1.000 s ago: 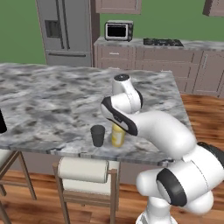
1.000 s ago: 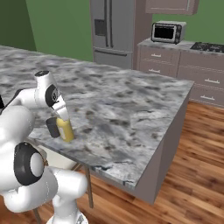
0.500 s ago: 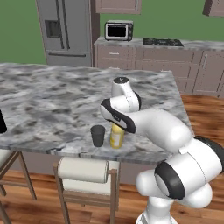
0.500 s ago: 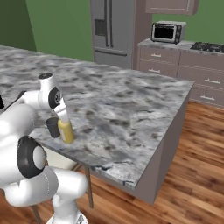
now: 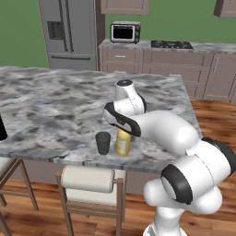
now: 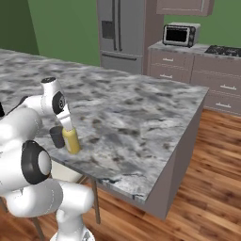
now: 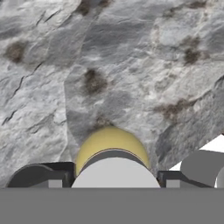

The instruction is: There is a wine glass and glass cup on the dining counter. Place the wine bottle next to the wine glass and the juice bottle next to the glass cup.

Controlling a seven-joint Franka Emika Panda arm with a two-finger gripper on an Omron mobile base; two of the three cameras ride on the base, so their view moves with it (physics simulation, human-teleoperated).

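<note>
On dining counter (image 5: 55, 101), juice bottle (image 5: 122, 143) upright beside glass cup (image 5: 103, 143)

The juice bottle (image 5: 122, 143) stands upright near the worktop's (image 5: 55, 106) front edge, just right of the dark cup (image 5: 103, 143); whether they touch is unclear. The arm bends over the bottle, hiding its cap. A stool (image 5: 90, 180) sits below. At the left edge a dark shape (image 5: 2, 128) shows, possibly the wine bottle.

The marbled dining counter (image 5: 55, 106) carries the glass cup (image 5: 103, 143) beside the juice bottle (image 5: 122, 144).
</note>
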